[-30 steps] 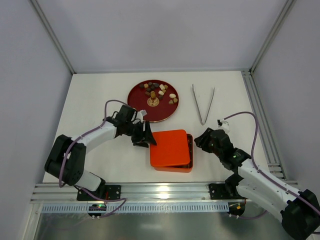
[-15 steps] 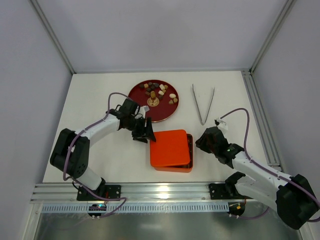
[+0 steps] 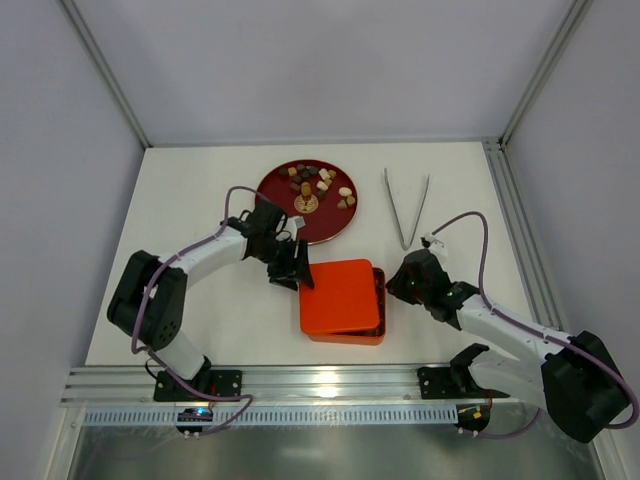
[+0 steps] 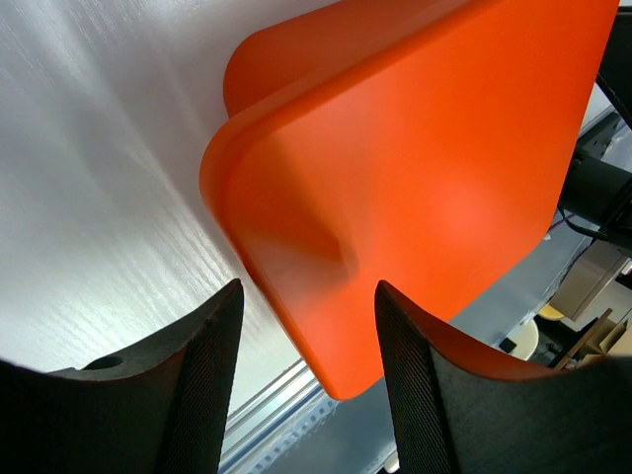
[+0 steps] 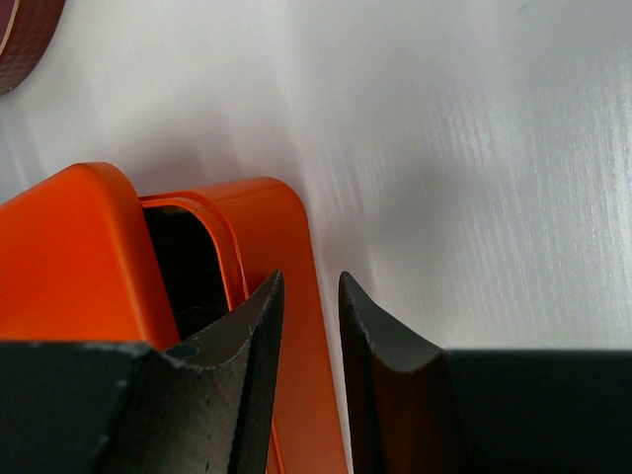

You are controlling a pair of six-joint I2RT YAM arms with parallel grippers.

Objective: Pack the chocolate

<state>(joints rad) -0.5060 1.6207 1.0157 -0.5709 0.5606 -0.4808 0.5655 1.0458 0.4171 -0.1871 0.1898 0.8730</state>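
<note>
The chocolate (image 3: pixel 318 183), several small brown and cream pieces, lies on the dark red plate (image 3: pixel 275 205) at the back. The orange box (image 3: pixel 379 290) stands in front of it, with its flat lid (image 3: pixel 340 295) lying across it, shifted left. In the left wrist view the lid's (image 4: pixel 415 148) corner shows between the fingers of my open left gripper (image 4: pixel 308 286), which hovers at the lid's far-left corner (image 3: pixel 297 272). My right gripper (image 5: pixel 311 281) is beside the box's right wall (image 5: pixel 296 227), both fingers outside, not gripping it (image 3: pixel 395 285).
Metal tweezers (image 3: pixel 405 208) lie on the white table to the right of the plate. The frame's upright posts and rails run along both sides. An aluminium rail (image 3: pixel 320 378) crosses the near edge by the arm bases.
My left gripper has barely moved, still at the lid's corner. The right gripper has moved a little toward the box and its jaws have narrowed beside the right wall.
</note>
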